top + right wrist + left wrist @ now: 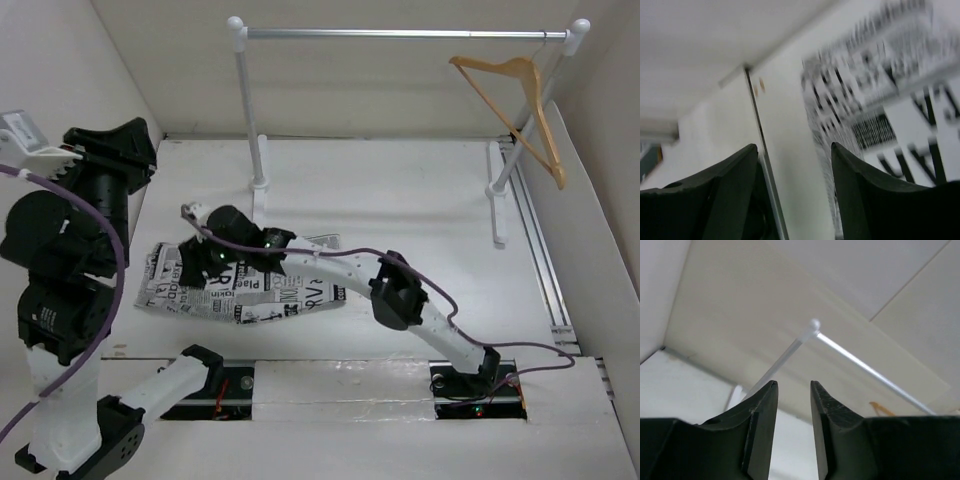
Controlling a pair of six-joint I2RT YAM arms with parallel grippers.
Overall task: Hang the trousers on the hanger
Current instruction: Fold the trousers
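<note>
- Trousers (262,300): one pair, lying rumpled on the table (400,200), in front of the left post of the rail (400,34).
- Hanger (555,168): one, hooked near the rail's right end, well apart from the trousers.
- Right gripper (792,147): low over the trousers, jaws apart, nothing between.
- Left gripper (792,385): raised, left of the rail, jaws narrowly apart, empty.

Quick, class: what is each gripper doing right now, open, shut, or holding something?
Left gripper: slightly open, holding nothing.
Right gripper: open, holding nothing, close to the trousers.
</note>
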